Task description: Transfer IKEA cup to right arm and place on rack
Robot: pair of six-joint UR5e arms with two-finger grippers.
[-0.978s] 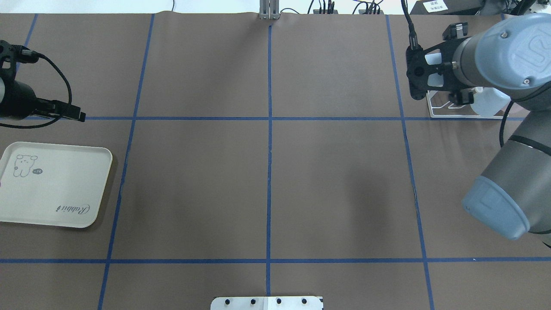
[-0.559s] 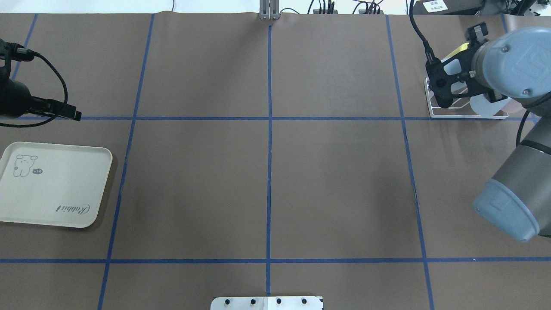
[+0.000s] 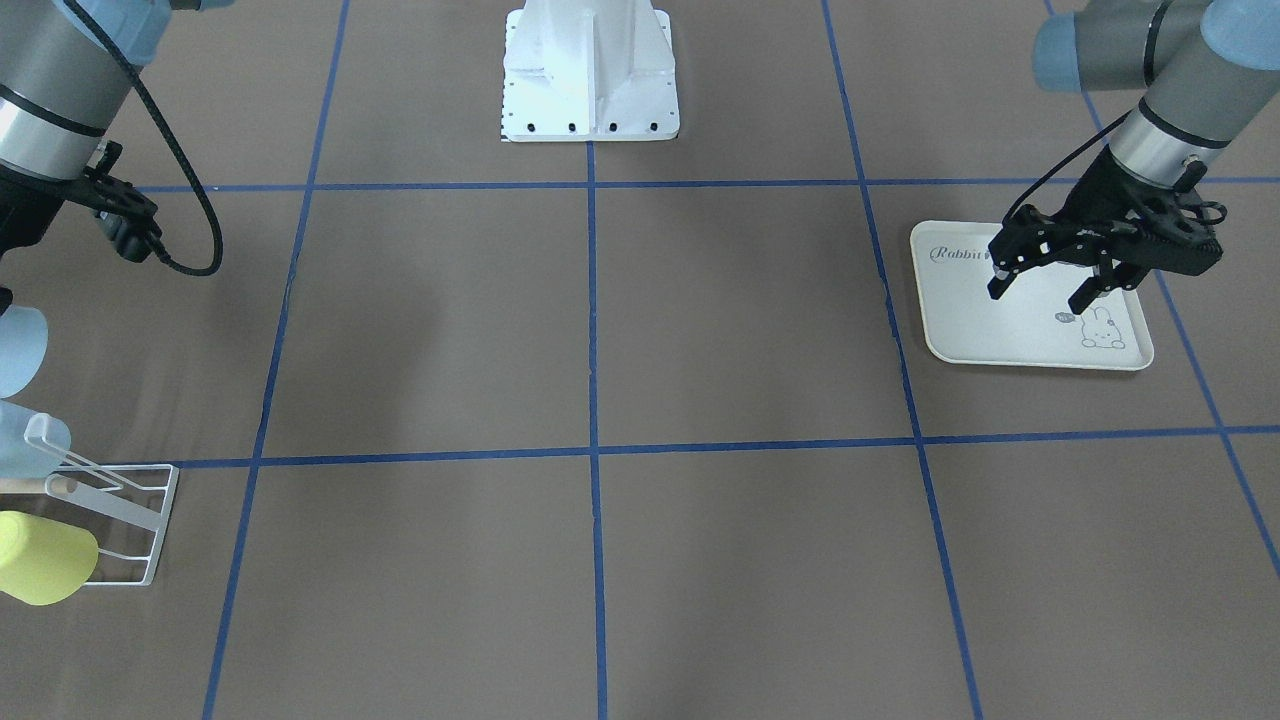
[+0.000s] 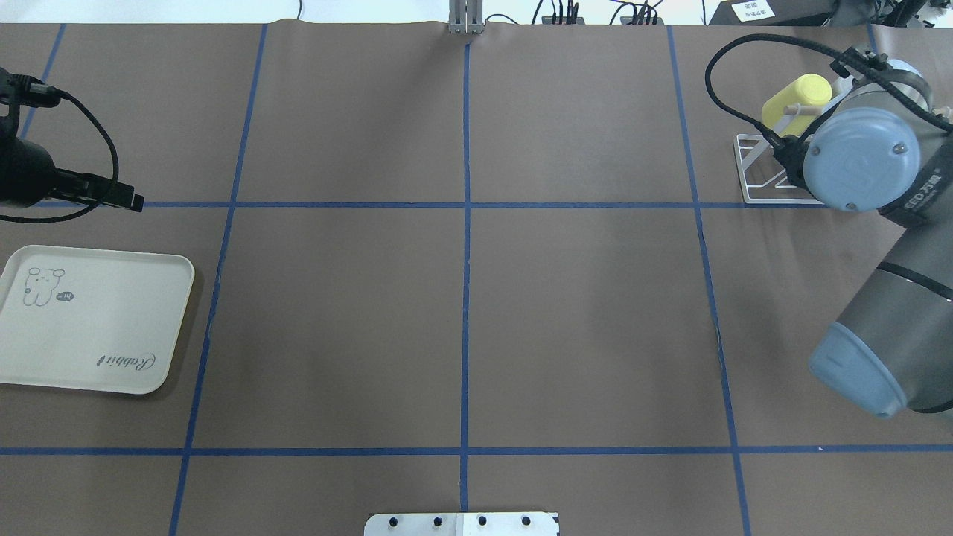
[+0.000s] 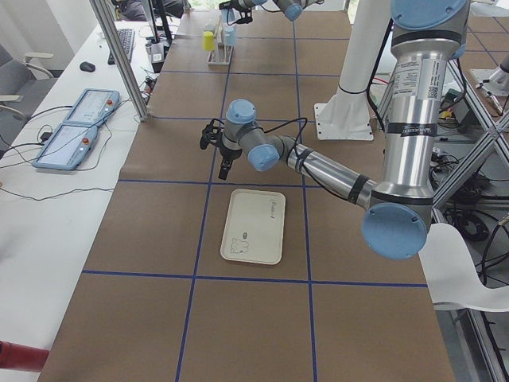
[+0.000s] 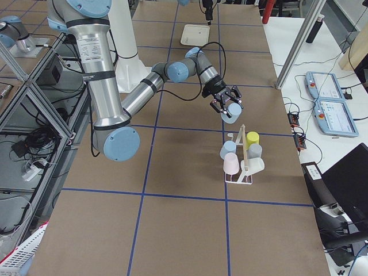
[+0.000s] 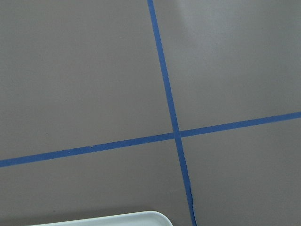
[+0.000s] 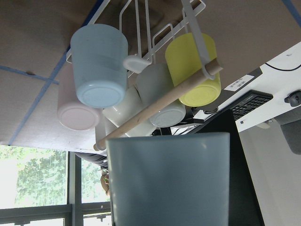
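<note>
My right gripper (image 6: 228, 106) is shut on a light-blue IKEA cup (image 6: 230, 117), held in the air just short of the white wire rack (image 6: 241, 172) on the robot's side. In the right wrist view the cup (image 8: 169, 179) fills the lower frame, with the rack (image 8: 141, 28) and its wooden dowel (image 8: 155, 106) just beyond. In the overhead view the right arm's wrist (image 4: 856, 160) covers the gripper and part of the rack (image 4: 767, 182). My left gripper (image 3: 1045, 285) hangs open and empty near the cream tray (image 3: 960, 340).
Several cups hang on the rack: yellow (image 8: 195, 70), light blue (image 8: 99, 66), pink (image 8: 75, 110) and pale ones between. The yellow cup (image 4: 797, 100) shows overhead. The robot's white base (image 3: 590, 70) stands at the table's robot side.
The right arm has swung toward the rack's far right end and turned its wrist, so the yellow cup now shows overhead. The left arm has barely moved.
</note>
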